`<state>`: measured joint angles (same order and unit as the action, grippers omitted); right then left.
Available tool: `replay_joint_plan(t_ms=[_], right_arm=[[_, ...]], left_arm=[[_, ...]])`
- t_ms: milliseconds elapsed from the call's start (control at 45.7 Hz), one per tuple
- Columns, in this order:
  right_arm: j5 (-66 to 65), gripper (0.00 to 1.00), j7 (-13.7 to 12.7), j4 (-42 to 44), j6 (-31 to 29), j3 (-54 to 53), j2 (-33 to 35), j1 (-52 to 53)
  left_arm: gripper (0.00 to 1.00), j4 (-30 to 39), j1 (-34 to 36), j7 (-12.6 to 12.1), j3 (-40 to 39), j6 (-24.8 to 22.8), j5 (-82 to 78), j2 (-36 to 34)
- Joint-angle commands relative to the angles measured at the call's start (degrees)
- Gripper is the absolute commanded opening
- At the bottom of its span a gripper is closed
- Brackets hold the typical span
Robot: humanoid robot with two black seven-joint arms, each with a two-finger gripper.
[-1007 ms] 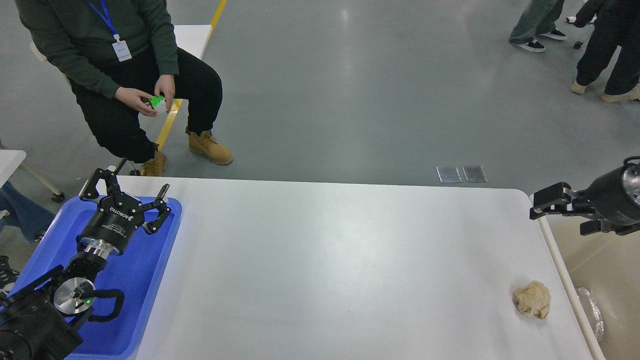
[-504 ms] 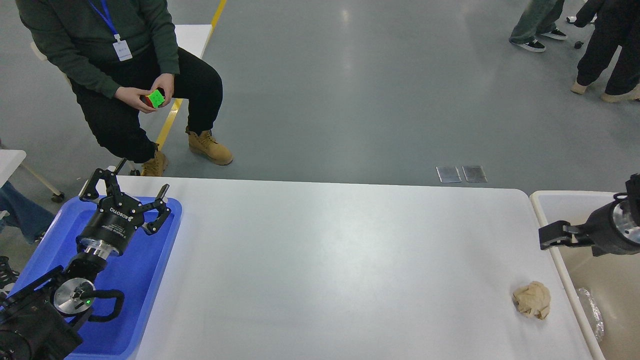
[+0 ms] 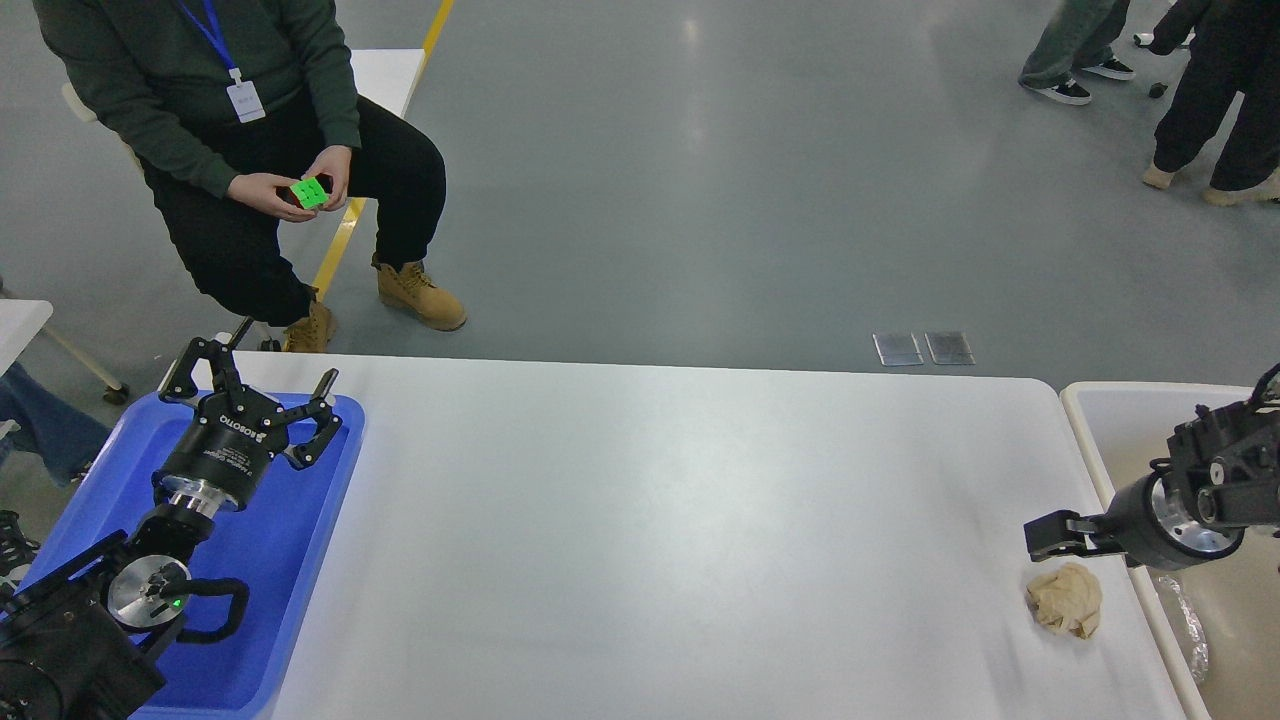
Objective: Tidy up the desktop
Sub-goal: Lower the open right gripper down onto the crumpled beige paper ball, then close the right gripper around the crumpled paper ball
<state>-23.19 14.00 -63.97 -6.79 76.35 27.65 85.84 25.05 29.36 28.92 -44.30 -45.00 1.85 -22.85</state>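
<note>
**Right arm closing in on the last scrap**

At the far left, the left gripper [image 3: 262, 385] hangs over the blue tray [image 3: 300, 560], its jaws spread wide with nothing between them; the tray floor below the fingers looks bare. To the right of those jaws the desktop [image 3: 650, 520] runs out, white and smooth, with nothing on it across its middle.

Toward the desktop's right edge lies the one loose thing: a crumpled ball of brown paper [image 3: 1066, 598]. The right gripper [image 3: 1050, 535] sits just above and slightly left of the ball, seen nearly end-on and dark, so I cannot tell whether its jaws are apart or closed. Nothing appears to be held in it. Whether it touches the paper I also cannot tell; it looks just short of it.

Right of the gripper, beyond the desktop's edge, stands the beige bin [image 3: 1120, 410], with a piece of clear wrapper [image 3: 1185, 610] lying inside near its wall.

The step in hand reads as the approach to pick up the paper. The next move calls for the jaws to be opened wide enough to straddle the ball, lowered around it, then closed gently, since crumpled paper gives and could slip. From there it is a short carry rightward over the bin's rim.
</note>
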Motion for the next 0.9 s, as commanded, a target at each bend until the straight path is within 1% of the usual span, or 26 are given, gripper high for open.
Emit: replay_joint_plan(t_ms=[0,153,307,438,876], right_arm=[[0.07,1.0,-0.02,3.23,2.57,-2.7,-0.5,-5.5],[0.16,1.0,-0.02,6.58,3.89,-2.7,-0.5,-8.76],[0.07,1.0,-0.02,6.67,4.5,-2.96,-0.5,-10.52],[0.16,1.0,0.06,6.67,6.78,-2.96,-0.41,-11.66],[0.51,1.0,0.06,6.93,11.79,-3.14,-0.5,-14.47]], left_arm=[[0.99,0.0,-0.01,0.0,0.0,0.0,0.0,0.0],[0.99,0.0,-0.01,0.0,0.0,0.0,0.0,0.0],[0.99,0.0,-0.01,0.0,0.0,0.0,0.0,0.0],[0.99,0.0,0.08,0.0,0.0,0.0,0.0,0.0],[0.99,0.0,-0.01,0.0,0.0,0.0,0.0,0.0]])
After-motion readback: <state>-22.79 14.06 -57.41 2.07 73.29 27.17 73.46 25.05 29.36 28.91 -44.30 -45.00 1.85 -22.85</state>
